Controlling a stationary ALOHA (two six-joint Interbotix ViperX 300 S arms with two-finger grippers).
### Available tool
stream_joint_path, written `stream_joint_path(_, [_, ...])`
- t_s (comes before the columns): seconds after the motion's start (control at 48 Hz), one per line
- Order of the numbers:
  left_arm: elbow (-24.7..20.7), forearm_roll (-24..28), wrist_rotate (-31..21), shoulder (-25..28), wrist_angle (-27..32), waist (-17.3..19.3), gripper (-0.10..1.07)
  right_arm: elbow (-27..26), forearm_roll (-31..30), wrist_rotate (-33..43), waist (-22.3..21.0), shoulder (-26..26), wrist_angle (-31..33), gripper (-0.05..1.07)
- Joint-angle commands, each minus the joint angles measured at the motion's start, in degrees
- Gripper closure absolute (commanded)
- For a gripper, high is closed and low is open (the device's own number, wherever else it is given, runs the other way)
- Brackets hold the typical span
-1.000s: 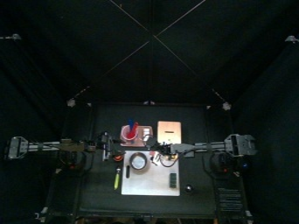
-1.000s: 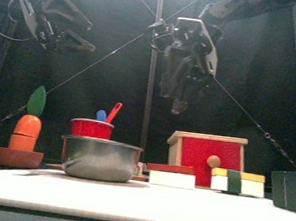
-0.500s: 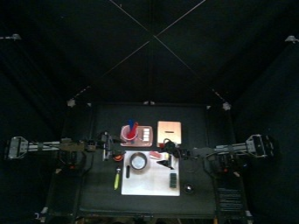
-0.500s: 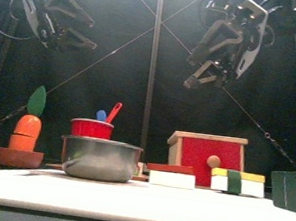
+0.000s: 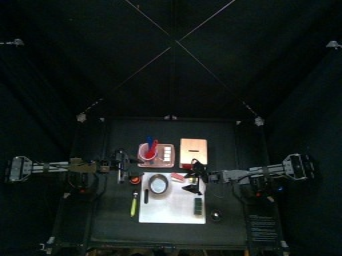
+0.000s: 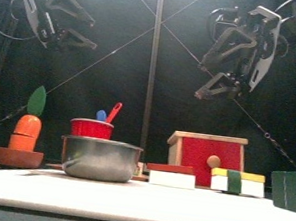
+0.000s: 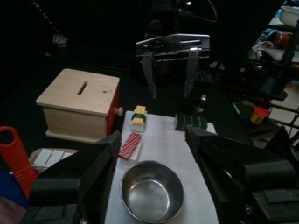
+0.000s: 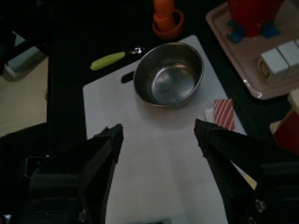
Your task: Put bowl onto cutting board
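The bowl [image 6: 101, 160], small, round and of grey metal, rests on the far-left part of the white cutting board [image 6: 167, 207]. From above, the bowl [image 5: 159, 184] lies at the board's [image 5: 177, 208] far end. My right gripper [image 8: 160, 131] hangs open high over the board, with the bowl [image 8: 170, 74] ahead of its jaws and nothing between them; from the front the right gripper [image 6: 219, 82] is up at the right. My left gripper [image 7: 152, 150] is open too, raised at the left, looking down on the bowl [image 7: 152, 188].
Behind the bowl stands a red cup [image 6: 91, 128] with blue and red utensils. A wooden box [image 6: 206, 155] with a red front is behind the board, small blocks [image 6: 235, 182] before it. A toy carrot [image 6: 25, 131] stands at the left. A yellow-green tool [image 8: 107, 60] lies off the board.
The right gripper has drawn back to the right and upward, away from the bowl. The bowl and the left arm have not moved.
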Motion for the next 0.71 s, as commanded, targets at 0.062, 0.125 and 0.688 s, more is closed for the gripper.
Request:
stream_joint_path(0.062, [-1.58, -0.26, 0.09, 0.0, -0.53, -0.09, 0.04, -0.09, 3.08, -0.88, -0.26, -1.32, -2.02, 0.06])
stream_joint_path(0.125, [-1.58, -0.26, 0.09, 0.09, -0.44, 0.0, 0.04, -0.18, 1.14, -0.88, -0.09, -2.02, -2.72, 0.06])
stream_joint_path(0.688, [-1.32, -0.35, 0.09, 0.44, -0.44, 0.0, 0.04, -0.09, -17.05, -0.88, 2.29, -2.9, -3.08, 0.06])
